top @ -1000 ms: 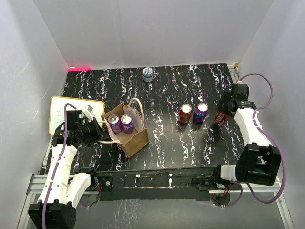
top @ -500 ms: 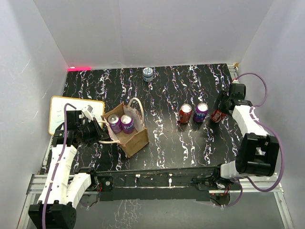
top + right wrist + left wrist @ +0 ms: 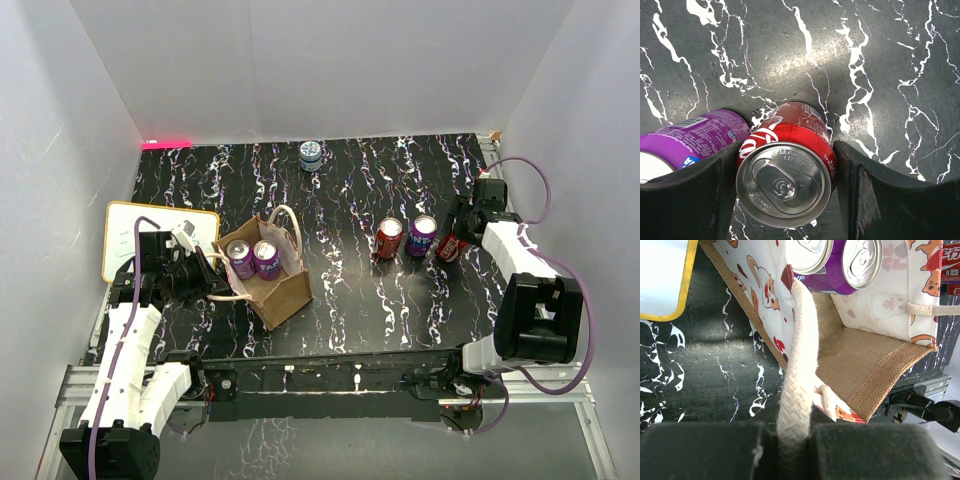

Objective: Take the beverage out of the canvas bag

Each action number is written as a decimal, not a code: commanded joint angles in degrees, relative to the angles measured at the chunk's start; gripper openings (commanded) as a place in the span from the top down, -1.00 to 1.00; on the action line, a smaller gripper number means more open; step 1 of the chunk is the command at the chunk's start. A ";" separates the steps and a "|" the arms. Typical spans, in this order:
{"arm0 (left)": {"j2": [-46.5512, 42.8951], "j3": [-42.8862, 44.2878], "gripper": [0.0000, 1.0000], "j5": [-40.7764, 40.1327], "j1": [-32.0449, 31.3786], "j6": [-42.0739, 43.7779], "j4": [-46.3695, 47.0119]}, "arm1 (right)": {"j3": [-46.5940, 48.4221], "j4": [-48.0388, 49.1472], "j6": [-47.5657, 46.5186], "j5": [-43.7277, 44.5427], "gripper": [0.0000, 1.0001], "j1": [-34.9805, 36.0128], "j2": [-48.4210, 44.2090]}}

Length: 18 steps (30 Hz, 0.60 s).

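On the black marbled table (image 3: pixel 350 300), left of centre: canvas bag (image 3: pixel 285 293), two purple cans (image 3: pixel 254 258) upright inside.
Left gripper (image 3: pixel 790 437) pinched tight on the bag's rope handle (image 3: pixel 799 350); right gripper (image 3: pixel 785 195) clamped around a red can (image 3: pixel 785 175), just beside a loose purple can (image 3: pixel 685 145) at the table's right.
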 commanded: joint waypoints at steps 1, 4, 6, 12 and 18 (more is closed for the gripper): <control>-0.67 -0.13 1.00 0.73 0.45 0.28 -0.41 | 0.71 5.91 -0.54 0.23 0.27 0.60 -0.83; -0.57 -0.13 1.00 0.75 0.48 0.28 -0.41 | 1.76 4.22 -0.51 0.74 -0.02 0.63 -0.46; -0.53 -0.12 1.00 0.76 0.45 0.28 -0.41 | 2.79 2.72 -0.45 1.21 -0.22 0.61 -0.81; -0.16 -0.17 1.00 0.82 0.48 0.28 -0.40 | 5.17 -0.14 -0.77 2.54 -0.69 0.67 -4.84; 0.06 -0.14 1.00 0.74 0.48 0.20 -0.39 | 4.39 -2.42 0.59 2.01 -0.87 0.64 -11.09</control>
